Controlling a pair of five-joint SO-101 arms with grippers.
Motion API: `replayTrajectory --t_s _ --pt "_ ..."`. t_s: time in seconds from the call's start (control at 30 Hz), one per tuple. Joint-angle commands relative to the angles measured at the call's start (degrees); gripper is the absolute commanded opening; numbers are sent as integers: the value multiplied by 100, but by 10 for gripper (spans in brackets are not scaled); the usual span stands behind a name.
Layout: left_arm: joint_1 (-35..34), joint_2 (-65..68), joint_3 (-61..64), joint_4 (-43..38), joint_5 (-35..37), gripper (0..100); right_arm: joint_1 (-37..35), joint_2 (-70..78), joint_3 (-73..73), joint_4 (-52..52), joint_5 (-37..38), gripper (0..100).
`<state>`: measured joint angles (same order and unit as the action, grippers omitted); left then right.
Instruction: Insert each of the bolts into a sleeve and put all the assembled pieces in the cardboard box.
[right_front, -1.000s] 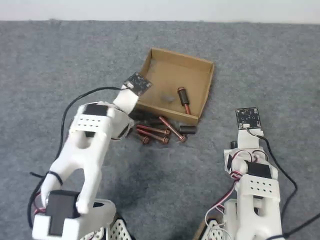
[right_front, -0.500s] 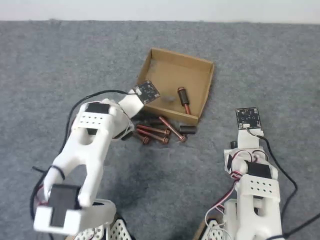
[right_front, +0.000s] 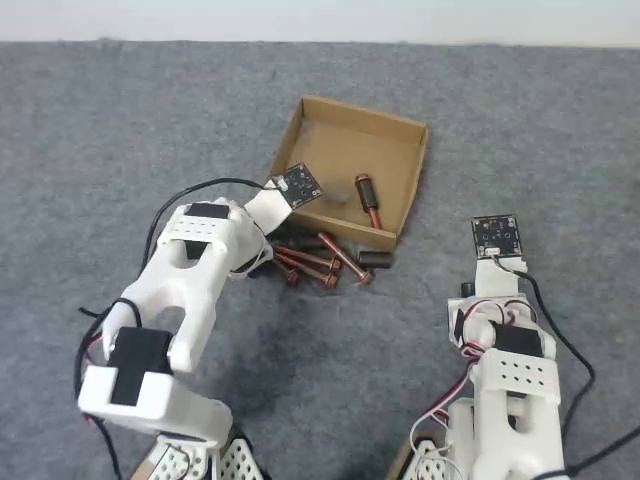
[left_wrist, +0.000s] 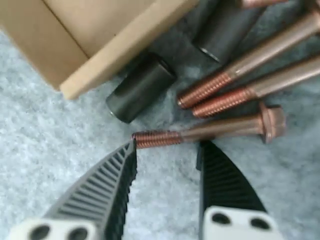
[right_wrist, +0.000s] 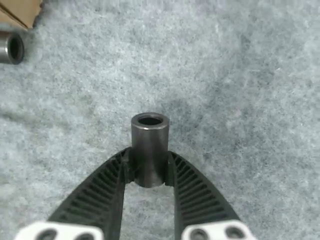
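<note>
Several copper bolts (right_front: 312, 259) lie on the grey carpet just in front of the cardboard box (right_front: 411, 180). My left gripper (left_wrist: 167, 150) hangs open right over them, its tips either side of the threaded end of one bolt (left_wrist: 210, 131). Two dark sleeves (left_wrist: 140, 87) lie beside the box corner (left_wrist: 90, 35). Another sleeve (right_front: 376, 260) rests at the right end of the bolts. Inside the box lies one bolt with a sleeve on it (right_front: 368, 200). My right gripper (right_wrist: 149, 165) is shut on an upright sleeve (right_wrist: 149, 147), out to the right of the box.
The right arm (right_front: 505, 350) stands at the lower right, the left arm (right_front: 180, 290) at the lower left. Open grey carpet (right_front: 120, 130) lies behind the box and to its right. A pale wall edge (right_front: 320, 20) runs along the back.
The left arm has swung its wrist from the box's front-left wall toward the bolts and come lower over them. The right arm has stayed still with its sleeve.
</note>
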<state>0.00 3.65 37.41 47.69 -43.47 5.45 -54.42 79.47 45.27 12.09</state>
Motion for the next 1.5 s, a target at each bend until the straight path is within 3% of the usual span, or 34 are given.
replayTrajectory --t_s 0.0,0.5,0.67,0.97,1.2,1.33,1.47 --pt "79 158 -435 -229 -18 182 31 -171 -53 -92 105 9" --pt "615 352 -892 193 -26 182 31 -154 -62 -92 105 9" --pt "738 220 -927 765 -26 179 31 -154 -62 -110 105 9" --pt "1073 -782 -875 1547 -26 80 22 -136 -44 -215 105 9" --pt "1363 -563 -884 1503 0 76 22 -136 -35 -207 105 9" --pt "1345 -9 -769 782 378 13 22 -136 -26 -207 105 9" --pt "1310 457 -637 70 949 12 22 -136 -26 -207 105 9"
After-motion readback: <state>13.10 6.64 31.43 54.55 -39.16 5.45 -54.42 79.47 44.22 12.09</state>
